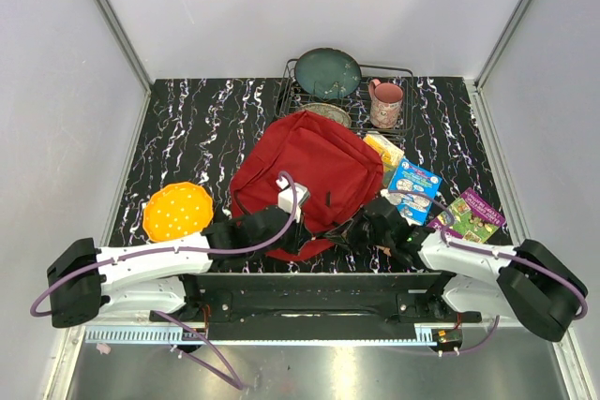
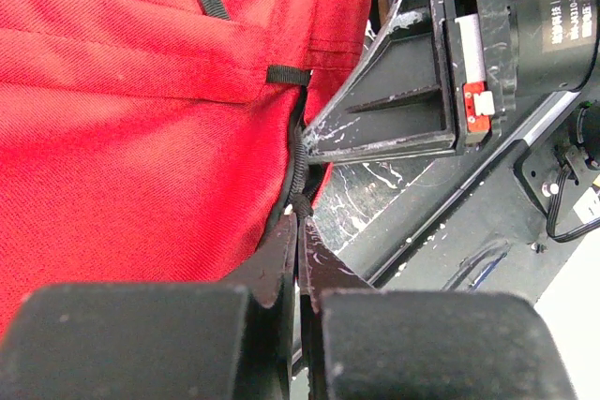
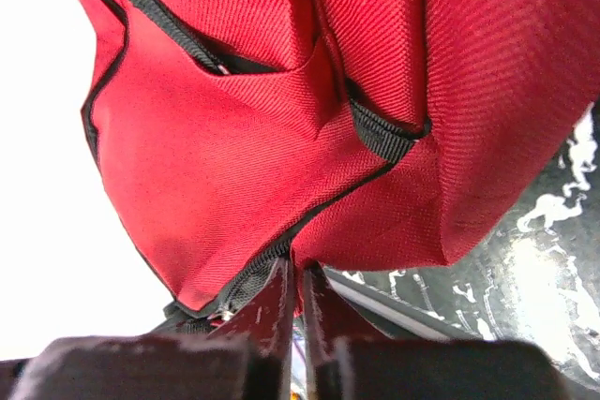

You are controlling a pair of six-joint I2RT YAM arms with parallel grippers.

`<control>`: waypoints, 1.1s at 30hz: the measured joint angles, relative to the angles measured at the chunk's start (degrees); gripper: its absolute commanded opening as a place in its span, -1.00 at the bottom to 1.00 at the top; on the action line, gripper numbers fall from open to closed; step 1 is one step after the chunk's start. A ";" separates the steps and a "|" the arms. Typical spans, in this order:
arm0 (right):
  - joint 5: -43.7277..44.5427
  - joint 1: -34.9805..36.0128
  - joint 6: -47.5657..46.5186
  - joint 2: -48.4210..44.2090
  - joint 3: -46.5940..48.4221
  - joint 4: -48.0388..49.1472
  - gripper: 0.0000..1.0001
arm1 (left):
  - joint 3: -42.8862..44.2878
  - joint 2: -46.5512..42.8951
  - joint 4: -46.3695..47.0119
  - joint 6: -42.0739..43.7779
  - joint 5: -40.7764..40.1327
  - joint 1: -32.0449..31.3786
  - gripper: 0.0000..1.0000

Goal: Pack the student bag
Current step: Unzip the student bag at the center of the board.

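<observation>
**Both grippers pinched on the bag's near edge: soft load, grip the trim**

- The student bag point(image 1: 305, 170) lies flat mid-table on the black marbled table point(image 1: 187, 138), with its near edge just beyond the arm bases.
- The left gripper point(image 2: 298, 222) has its fingers together, clamped on the black zipper trim point(image 2: 298, 161) at the bag's near edge.
- The right gripper point(image 3: 298, 274) has its fingers nearly together. They look pinched on the bag's bottom seam, where the zipper line meets the red fabric. In the top view it sits just right of the left gripper point(image 1: 281, 231), so the two are close to each other.
- Handling, my read:
  - The woven fabric is limp, with no stiffness. It sags and folds in both wrist views, so the bag won't hold its mouth open by itself.
  - It's probably light, since it lies flat as if it holds little.
  - Plain fabric would bunch and slip out of a thin pinch.
  - Better grip points are the zipper trim, the webbing loop point(image 3: 384, 133) and the strap ends, which are thicker and ribbed.
  - I can see a black cord zipper pull on the bag.
- To pack, one arm needs to hold the opening apart while the other loads.
- Loose items lie to the right of the bag: a yellow packet point(image 1: 384, 149), a blue booklet point(image 1: 414, 189) and a purple booklet point(image 1: 472, 215).
- Other things in view are an orange plate point(image 1: 176, 211) near left, and a dish rack point(image 1: 309, 91) and pink mug point(image 1: 385, 103) on the far side.
- Risk: with both grips this close together, a pull drags the whole bag instead of opening it.
</observation>
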 measured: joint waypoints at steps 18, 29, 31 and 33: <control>16.46 -8.44 -12.41 -23.06 0.33 -21.66 -1.00 | -12.63 -18.97 -3.39 -9.46 -0.42 -0.07 -1.00; 12.55 -13.49 -25.14 -21.94 7.85 -30.51 0.29 | -12.31 -16.11 -3.72 -10.45 -0.02 -0.17 -1.00; 11.23 -13.73 -25.09 -24.94 8.83 -32.11 0.29 | -11.32 -13.09 -3.58 -9.57 0.39 -0.17 -1.00; 9.27 -13.79 -24.11 -28.79 8.92 -32.65 0.30 | -10.62 -10.91 -2.97 -8.68 0.72 -0.17 -1.00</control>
